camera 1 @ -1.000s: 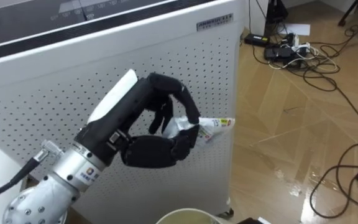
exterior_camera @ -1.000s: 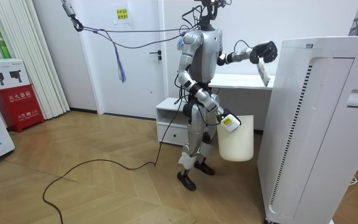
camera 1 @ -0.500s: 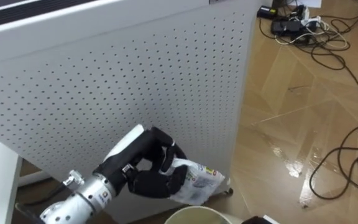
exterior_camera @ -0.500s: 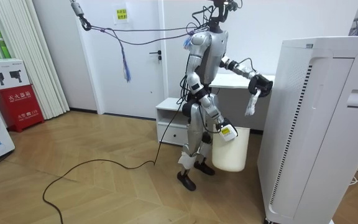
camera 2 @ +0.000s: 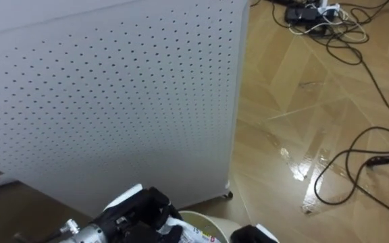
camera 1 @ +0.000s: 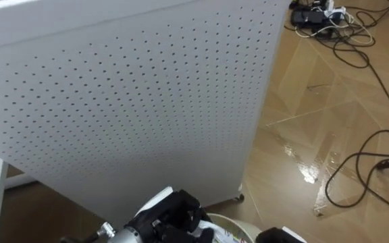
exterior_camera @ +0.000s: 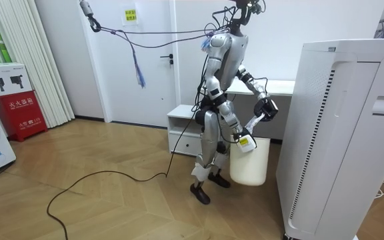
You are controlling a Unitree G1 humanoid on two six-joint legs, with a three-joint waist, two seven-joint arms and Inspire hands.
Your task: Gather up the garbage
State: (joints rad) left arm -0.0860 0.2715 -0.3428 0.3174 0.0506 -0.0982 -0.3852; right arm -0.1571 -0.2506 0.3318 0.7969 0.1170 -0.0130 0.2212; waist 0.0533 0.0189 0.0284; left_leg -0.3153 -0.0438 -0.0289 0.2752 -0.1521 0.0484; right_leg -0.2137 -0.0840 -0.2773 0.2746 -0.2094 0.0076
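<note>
My left hand point(camera 1: 173, 217) sits at the bottom edge of the eye views, fingers curled round a crumpled white wrapper point(camera 2: 198, 233) with coloured print. It hangs just over the rim of a white bin point(camera 1: 229, 222). Most of the wrapper is hidden by the hand and the picture's edge. In the room view the left hand point(exterior_camera: 267, 109) is lowered in front of my chest, above the white bin point(exterior_camera: 251, 163). My right hand point(exterior_camera: 245, 141) holds that bin by its rim at hip height; a dark part of the right hand point(camera 1: 281, 236) shows beside the rim.
A tall white perforated appliance point(camera 1: 127, 101) stands right in front of me, its corner close to the bin. Black cables point(camera 1: 356, 169) and a power strip point(camera 1: 313, 13) lie on the wooden floor to my right. A low white cabinet point(exterior_camera: 185, 127) stands behind me.
My left hand has come down with the wrapper from chest height in front of the appliance to the bin's rim. The head camera has tipped downward, so the whole eye view shifted.
</note>
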